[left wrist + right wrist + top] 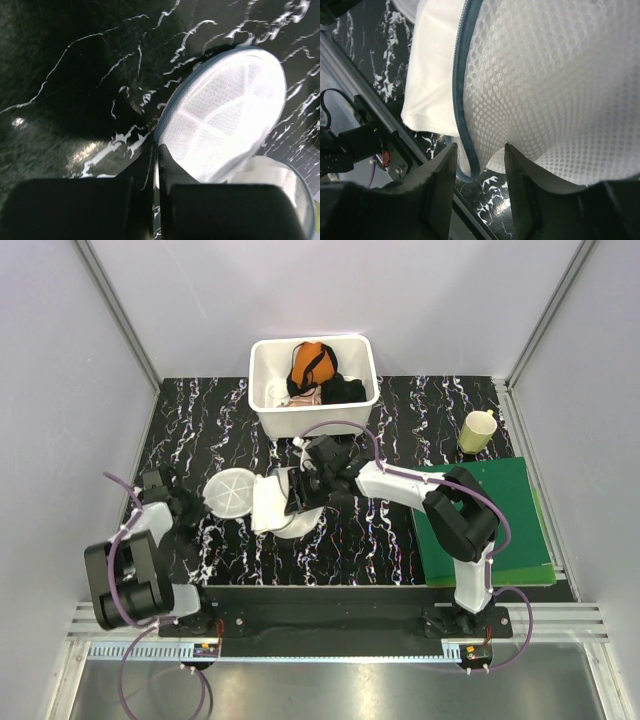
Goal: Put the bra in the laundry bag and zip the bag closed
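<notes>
The laundry bag (232,490) lies open on the black marbled table, its ribbed mesh lid flipped out to the left. The white bra (268,508) lies in and over the bag's other half; it shows as smooth white fabric in the right wrist view (432,65). My left gripper (195,502) is shut on the lid's edge (225,110); the left wrist view shows my left gripper (155,150) with its jaws almost touching. My right gripper (480,150) is open, straddling the bag's mesh wall (555,85) and blue zipper rim (462,100). From above, my right gripper (300,495) sits over the bag.
A white tub (262,410) stands behind the bag, holding an orange garment (310,362) and a black garment (343,390). A green mat (480,520) lies at the right, with a yellow-green cup (477,430) behind it. Grey walls enclose the table.
</notes>
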Robot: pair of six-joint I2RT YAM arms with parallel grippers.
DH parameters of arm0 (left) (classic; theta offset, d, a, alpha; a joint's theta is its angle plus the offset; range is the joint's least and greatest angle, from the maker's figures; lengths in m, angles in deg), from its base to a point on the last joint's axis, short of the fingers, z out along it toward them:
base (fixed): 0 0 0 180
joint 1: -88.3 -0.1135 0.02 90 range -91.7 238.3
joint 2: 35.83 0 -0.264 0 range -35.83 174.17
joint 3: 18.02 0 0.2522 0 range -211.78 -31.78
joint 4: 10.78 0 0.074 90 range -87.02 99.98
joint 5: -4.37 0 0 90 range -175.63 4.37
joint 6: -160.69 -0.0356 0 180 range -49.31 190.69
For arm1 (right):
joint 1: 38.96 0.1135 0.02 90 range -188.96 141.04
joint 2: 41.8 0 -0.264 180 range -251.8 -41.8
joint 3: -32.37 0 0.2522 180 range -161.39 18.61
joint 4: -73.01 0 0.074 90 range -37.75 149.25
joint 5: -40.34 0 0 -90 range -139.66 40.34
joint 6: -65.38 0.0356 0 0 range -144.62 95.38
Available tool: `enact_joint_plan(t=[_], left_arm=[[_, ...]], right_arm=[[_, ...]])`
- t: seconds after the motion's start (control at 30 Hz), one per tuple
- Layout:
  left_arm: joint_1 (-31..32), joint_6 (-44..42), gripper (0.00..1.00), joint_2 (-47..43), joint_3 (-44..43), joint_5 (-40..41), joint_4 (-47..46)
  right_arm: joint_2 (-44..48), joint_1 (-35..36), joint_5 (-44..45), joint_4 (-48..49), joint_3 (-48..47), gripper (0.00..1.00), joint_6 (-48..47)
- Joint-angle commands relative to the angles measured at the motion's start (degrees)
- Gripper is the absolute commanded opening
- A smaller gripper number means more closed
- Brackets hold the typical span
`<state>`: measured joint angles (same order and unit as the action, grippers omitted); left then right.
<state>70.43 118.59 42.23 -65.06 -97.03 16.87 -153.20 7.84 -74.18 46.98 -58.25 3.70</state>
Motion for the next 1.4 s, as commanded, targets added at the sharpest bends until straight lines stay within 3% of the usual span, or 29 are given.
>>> enact_joint_plan(t=[0.0, 0.07, 0.2, 0.27, 0.4, 0.57, 0.7, 0.73, 0.77, 0.83, 0.93, 1.03, 1.37], left_arm=[[4.2, -4.1, 0.00, -11.4, -0.7, 5.8, 2.5], [6.8, -5.0, 0.00, -15.7, -0.8, 9.2, 5.4], [13.4, -3.7, 0.00, -28.8, 0.6, 11.3, 8.0], [15.3, -2.6, 0.00, -31.9, 0.5, 13.7, 10.0], [19.5, -0.6, 0.00, -37.2, 0.3, 14.1, 13.4], [21.2, -0.1, 0.00, -39.1, -0.4, 14.5, 15.4], [21.7, -0.3, 0.00, -41.1, -0.9, 14.6, 16.3], [21.7, -0.3, 0.00, -41.4, -1.1, 14.7, 16.4], [21.7, -0.4, 0.00, -41.9, -1.4, 14.6, 16.9], [21.8, -0.3, 0.00, -42.4, -1.5, 14.1, 17.1], [22.0, -0.3, 0.00, -43.1, -1.7, 13.8, 17.7], [22.0, -0.3, 0.00, -43.6, -2.0, 13.1, 18.0], [22.3, -0.5, 0.00, -44.9, -4.7, 11.7, 18.9]], right_arm=[[3.6, -0.3, 7.1, -10.0, -5.8, 0.58, -3.6], [5.3, -0.2, 12.0, -16.2, -7.3, 0.74, -4.4], [9.0, 0.2, 19.0, -23.3, -11.0, 0.89, -6.8], [10.5, 1.3, 23.9, -26.0, -12.8, 0.93, -7.8], [9.2, 5.2, 22.9, -25.6, -18.3, 1.00, -9.9], [3.0, 9.0, 20.6, -21.1, -24.5, 1.00, -11.6], [-0.8, 9.7, 11.7, -13.1, -24.0, 0.87, -11.8], [-1.5, 9.6, 8.8, -11.0, -23.8, 0.83, -12.0], [-2.3, 9.6, 7.8, -9.7, -23.0, 0.67, -12.4], [-4.8, 9.6, 5.1, -8.4, -22.6, 0.55, -13.9], [-6.9, 9.9, 3.9, -6.5, -21.6, 0.56, -16.0], [-8.0, 10.3, 4.5, -6.4, -20.7, 0.65, -19.2], [-8.8, 11.7, 11.1, -2.8, -17.5, 0.70, -23.9]])
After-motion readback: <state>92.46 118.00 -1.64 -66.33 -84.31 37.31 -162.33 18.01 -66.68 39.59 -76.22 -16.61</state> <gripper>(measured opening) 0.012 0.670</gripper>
